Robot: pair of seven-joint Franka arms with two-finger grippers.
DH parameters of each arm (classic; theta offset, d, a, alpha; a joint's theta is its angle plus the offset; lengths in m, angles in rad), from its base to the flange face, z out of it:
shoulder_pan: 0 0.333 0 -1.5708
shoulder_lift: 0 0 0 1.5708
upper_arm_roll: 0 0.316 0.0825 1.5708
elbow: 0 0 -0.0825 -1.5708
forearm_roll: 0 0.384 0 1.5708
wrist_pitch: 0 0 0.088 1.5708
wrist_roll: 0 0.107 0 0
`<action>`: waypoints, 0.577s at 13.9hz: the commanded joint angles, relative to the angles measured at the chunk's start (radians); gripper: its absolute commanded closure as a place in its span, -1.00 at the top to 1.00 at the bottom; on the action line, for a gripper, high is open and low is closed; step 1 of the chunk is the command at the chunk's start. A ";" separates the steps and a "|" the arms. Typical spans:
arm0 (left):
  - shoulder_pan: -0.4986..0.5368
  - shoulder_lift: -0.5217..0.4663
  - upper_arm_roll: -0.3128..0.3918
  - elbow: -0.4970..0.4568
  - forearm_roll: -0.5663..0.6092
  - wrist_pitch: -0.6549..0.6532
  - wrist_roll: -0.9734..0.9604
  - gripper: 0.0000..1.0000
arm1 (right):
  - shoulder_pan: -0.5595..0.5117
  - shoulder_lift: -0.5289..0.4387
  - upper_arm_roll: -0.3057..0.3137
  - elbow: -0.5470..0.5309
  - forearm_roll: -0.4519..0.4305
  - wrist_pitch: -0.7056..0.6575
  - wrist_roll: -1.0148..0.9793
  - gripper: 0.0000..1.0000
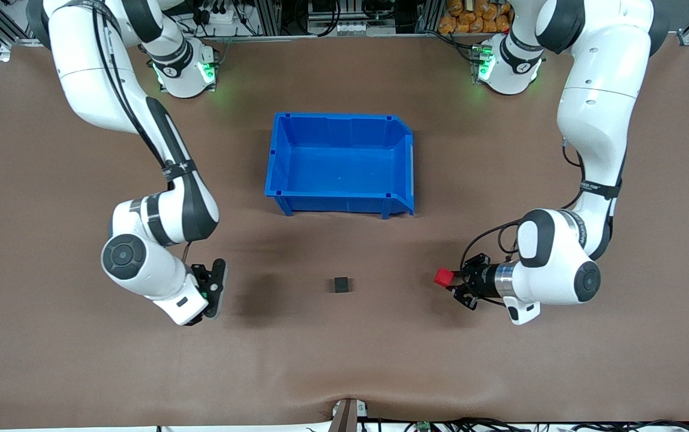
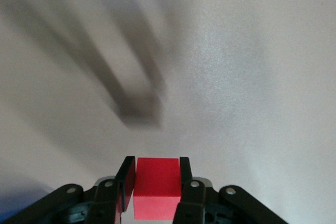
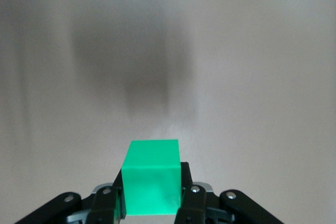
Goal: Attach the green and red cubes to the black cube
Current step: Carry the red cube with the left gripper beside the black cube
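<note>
The brown desk [image 1: 344, 360] looks matt, like soft cloth or felt. The blue plastic bin [image 1: 340, 195] is smooth, faintly glossy. The small black cube [image 1: 340, 284] is matt; the red cube [image 2: 156, 187] and green cube [image 3: 152, 182] are smooth plastic.

An open blue bin [image 1: 340, 165] sits upper centre of the frame on the brown counter [image 1: 344, 360], nothing inside it.

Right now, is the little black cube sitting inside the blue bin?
No, the black cube lies on the bare table, nearer the front camera than the blue bin.
</note>
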 commanded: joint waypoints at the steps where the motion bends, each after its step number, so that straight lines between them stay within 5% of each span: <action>1: -0.047 0.015 0.045 0.037 -0.025 0.006 -0.052 -1.00 | 0.006 0.042 -0.005 0.044 -0.006 0.032 -0.084 -1.00; 8: -0.087 0.050 -0.016 0.037 -0.088 0.237 -0.359 -1.00 | 0.023 0.053 -0.007 0.054 -0.009 0.035 -0.118 -1.00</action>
